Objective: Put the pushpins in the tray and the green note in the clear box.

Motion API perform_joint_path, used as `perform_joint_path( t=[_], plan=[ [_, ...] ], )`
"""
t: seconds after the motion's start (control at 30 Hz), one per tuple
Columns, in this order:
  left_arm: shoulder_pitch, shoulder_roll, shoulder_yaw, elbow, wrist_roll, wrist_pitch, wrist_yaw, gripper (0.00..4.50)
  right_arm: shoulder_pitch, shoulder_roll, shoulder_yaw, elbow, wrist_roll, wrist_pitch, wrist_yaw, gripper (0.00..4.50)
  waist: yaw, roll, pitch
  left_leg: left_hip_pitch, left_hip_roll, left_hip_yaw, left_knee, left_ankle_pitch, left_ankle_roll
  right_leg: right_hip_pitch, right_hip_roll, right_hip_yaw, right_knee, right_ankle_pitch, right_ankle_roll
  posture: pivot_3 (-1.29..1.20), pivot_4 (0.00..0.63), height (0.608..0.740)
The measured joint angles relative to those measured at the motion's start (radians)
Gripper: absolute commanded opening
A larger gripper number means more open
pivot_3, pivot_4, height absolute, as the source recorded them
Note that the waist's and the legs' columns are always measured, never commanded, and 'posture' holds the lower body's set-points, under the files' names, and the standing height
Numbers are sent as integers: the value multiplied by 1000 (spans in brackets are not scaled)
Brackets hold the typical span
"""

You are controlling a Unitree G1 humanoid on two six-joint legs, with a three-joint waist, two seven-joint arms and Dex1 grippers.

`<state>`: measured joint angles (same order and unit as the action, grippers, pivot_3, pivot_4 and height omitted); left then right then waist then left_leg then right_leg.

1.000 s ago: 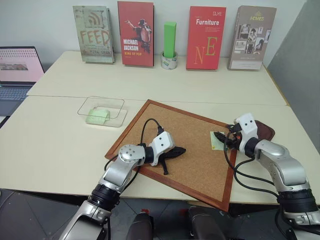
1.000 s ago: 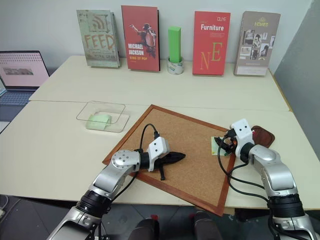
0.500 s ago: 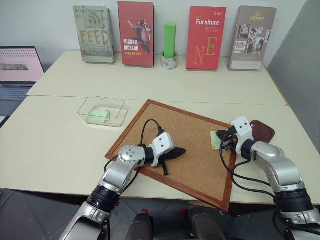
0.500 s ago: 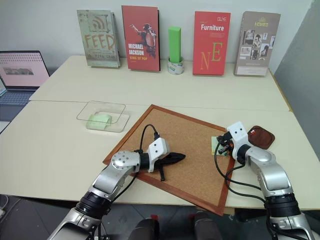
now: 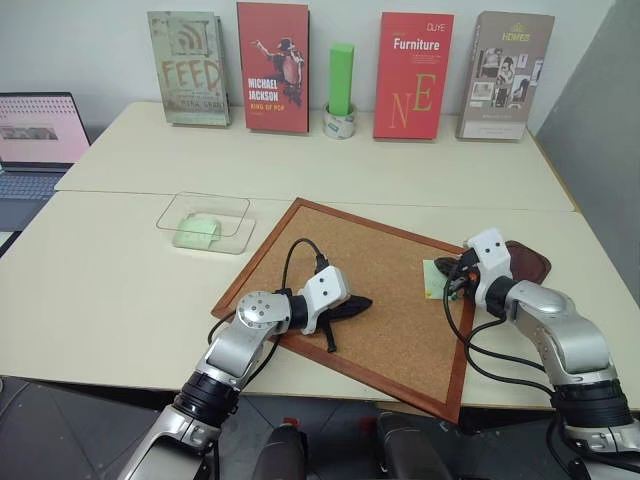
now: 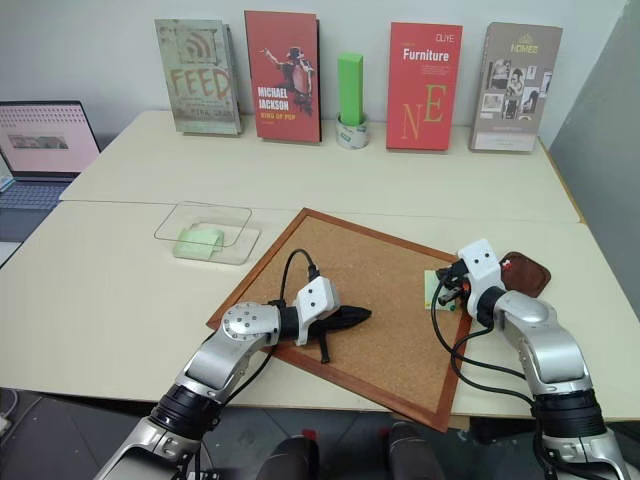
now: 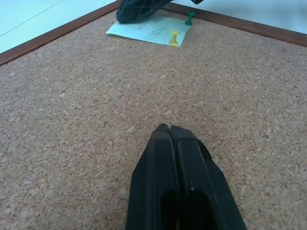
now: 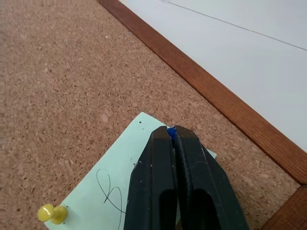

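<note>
The small blue-headed pushpin (image 8: 170, 132) is pinched in the right hand (image 8: 172, 136), over the pale mint-green paper note (image 8: 115, 196) near the cork board's (image 5: 370, 290) right edge. A yellow pushpin (image 8: 52, 213) and a green pushpin (image 7: 190, 18) remain; lifting could tear or drag the note. The left hand (image 7: 169, 130), clenched empty, rests mid-board.

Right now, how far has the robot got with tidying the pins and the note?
Only a red pin is in the tray: the note lies on the cork board, a yellow pin in it, a green pin at its edge. In hand: the right gripper is shut on a blue pin at the note's corner. Left: the other pins to the tray, the note to the clear box.
</note>
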<state>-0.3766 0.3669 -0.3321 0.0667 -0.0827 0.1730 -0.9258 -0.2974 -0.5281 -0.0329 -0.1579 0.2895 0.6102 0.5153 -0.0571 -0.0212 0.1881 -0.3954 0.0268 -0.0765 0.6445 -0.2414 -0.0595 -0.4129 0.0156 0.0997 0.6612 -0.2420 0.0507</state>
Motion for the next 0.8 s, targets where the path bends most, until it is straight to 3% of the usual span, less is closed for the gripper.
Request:
perform_joint_path(
  t=[0.43, 0.57, 0.8],
  plan=[
    [-3, -3, -7, 1, 10, -3, 2, 0, 24, -11, -110, -125, 26, 74, -47, 68, 0, 0, 0, 0, 0, 0, 0, 0, 0, 1, 0, 0, 0, 0, 0, 0, 150, 740],
    [1, -2, -10, -1, 10, -6, 1, 0, 121, -93, -180, -138, -27, 74, -85, 68, 3, 0, 0, 0, 0, 0, -1, 0, 0, 1, 0, 0, -2, 0, -1, 0, 150, 740],
    [1, 4, -5, 2, 12, -6, 1, 0, 167, -151, -165, -51, -165, 10, -135, 68, -2, 2, -1, 3, 0, 1, 0, 0, 0, 2, 0, 1, -1, -3, -5, 0, 150, 740]
  ],
)
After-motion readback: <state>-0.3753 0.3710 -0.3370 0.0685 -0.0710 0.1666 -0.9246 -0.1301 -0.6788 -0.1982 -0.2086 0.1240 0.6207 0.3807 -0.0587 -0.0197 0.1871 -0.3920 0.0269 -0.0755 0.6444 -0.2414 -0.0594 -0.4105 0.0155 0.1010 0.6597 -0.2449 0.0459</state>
